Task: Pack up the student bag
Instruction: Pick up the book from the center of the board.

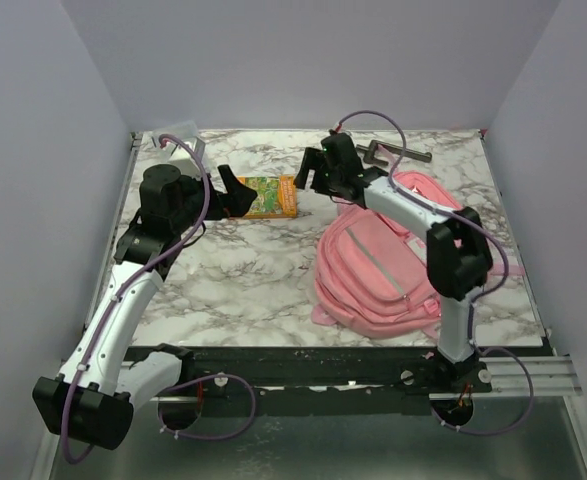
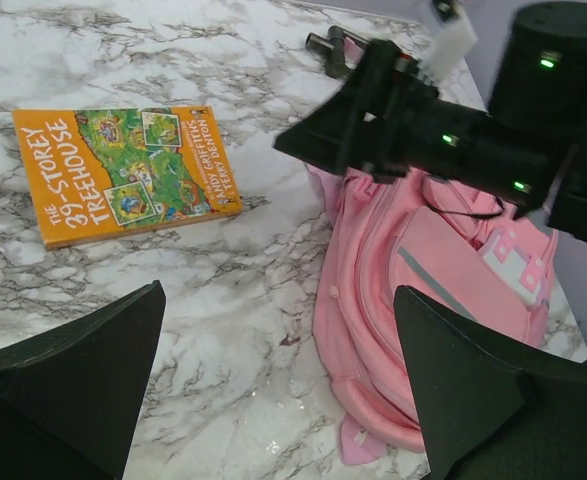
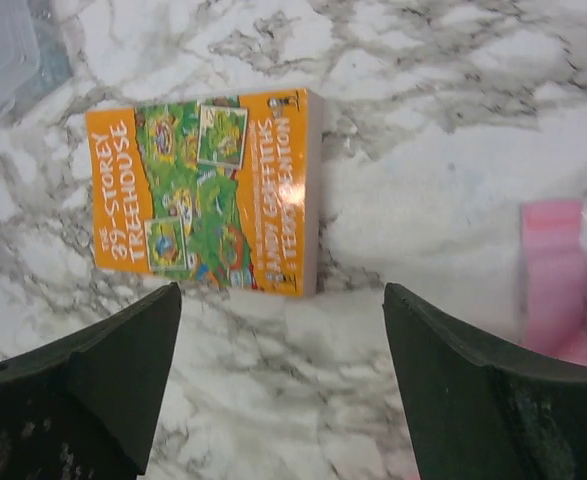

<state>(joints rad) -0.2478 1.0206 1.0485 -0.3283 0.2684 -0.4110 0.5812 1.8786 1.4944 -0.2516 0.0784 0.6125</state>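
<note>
The marble worktop (image 1: 243, 280) was walled on its left, far and right sides, with the arm bases along its near edge. Bare marble showed across the near-left part and in the strip between the book (image 1: 268, 197) and the student bag (image 1: 373, 275).

The bag lay flat on the right half of the worktop, its lower end close to the near edge. Its straps trailed toward the far right, and the right arm reached over it. It was soft pink fabric with a grey strip along a front pocket, and the left wrist view showed a small white patch on it.

The left tool (image 1: 235, 195) stood wide open just left of the book and held nothing. The right tool (image 1: 308, 175) hung just right of the book, its jaws also well apart and empty. The orange book lay flat, cover up, at the far centre.

There were one bag, one book, two tools, one dark metal piece (image 1: 393, 152) by the far edge, and one clear plastic item (image 1: 173, 135) in the far-left corner.
</note>
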